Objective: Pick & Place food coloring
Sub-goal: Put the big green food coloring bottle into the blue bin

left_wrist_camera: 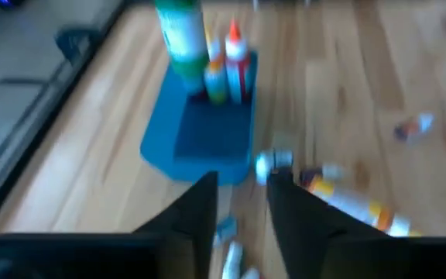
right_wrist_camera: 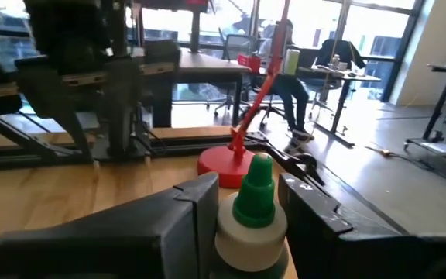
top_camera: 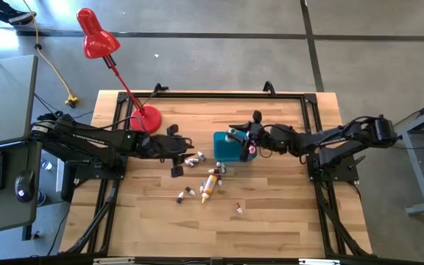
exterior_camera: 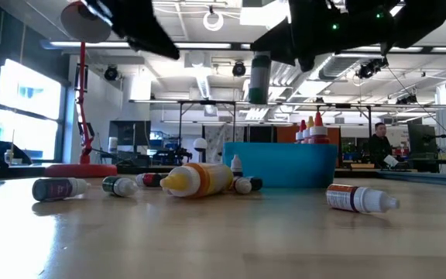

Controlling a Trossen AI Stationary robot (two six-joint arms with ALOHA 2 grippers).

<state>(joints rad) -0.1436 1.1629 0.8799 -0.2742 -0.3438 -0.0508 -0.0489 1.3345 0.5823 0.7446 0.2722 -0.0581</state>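
My right gripper (top_camera: pixel 240 138) hangs over the blue bin (top_camera: pixel 223 151) and is shut on a green-tipped bottle (exterior_camera: pixel 260 77). Orange- and red-tipped bottles (exterior_camera: pixel 310 129) stand upright inside the bin (exterior_camera: pixel 281 166). My left gripper (left_wrist_camera: pixel 242 198) is open and empty. It hovers left of the bin above small bottles (top_camera: pixel 195 159). A yellow-orange bottle (exterior_camera: pixel 198 180) lies on its side on the table, with several small grey-white bottles (exterior_camera: pixel 59 188) (exterior_camera: pixel 362 198) lying around it. My right gripper pinches the green-tipped bottle between its two fingers at the pale collar (right_wrist_camera: pixel 252 226) just under the green tip (right_wrist_camera: pixel 255 190). The fingers (right_wrist_camera: pixel 200 209) come about level from the table's right side. The bottle is upright and lifted clear, its body hanging below the fingers over the bin.
A red desk lamp stands with its base (top_camera: pixel 147 118) at the table's far left, its stem slanting away from the left arm. Loose bottles lie between the bin and the near edge (top_camera: pixel 185 194) (top_camera: pixel 238 209). People sit at desks in the room beyond (right_wrist_camera: pixel 300 70).
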